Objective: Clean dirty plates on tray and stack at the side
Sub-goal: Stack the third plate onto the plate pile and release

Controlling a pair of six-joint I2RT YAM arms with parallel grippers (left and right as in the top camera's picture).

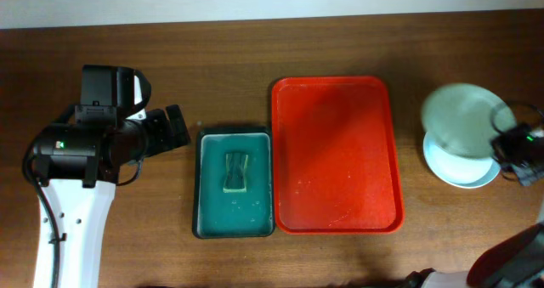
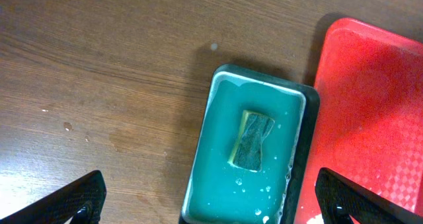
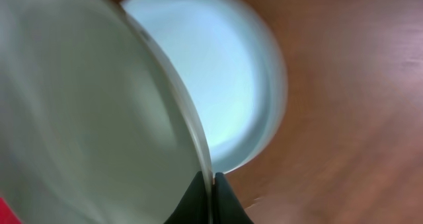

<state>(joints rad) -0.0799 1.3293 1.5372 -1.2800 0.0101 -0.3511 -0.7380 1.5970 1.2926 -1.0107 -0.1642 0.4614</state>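
Note:
The red tray (image 1: 336, 156) lies at the table's middle with no plates on it; its edge shows in the left wrist view (image 2: 377, 112). My right gripper (image 1: 510, 144) is shut on the rim of a pale plate (image 1: 463, 118), holding it tilted above another plate (image 1: 463, 165) that lies on the table at the right. In the right wrist view the fingers (image 3: 213, 197) pinch the held plate's rim (image 3: 86, 118), with the lying plate (image 3: 225, 72) behind it. My left gripper (image 2: 211, 201) is open and empty, over the table just left of the green tray.
A dark green tray (image 1: 235, 184) with teal water and a sponge (image 1: 235, 171) sits left of the red tray, also in the left wrist view (image 2: 291, 102), sponge (image 2: 252, 140). Bare wooden table lies beyond.

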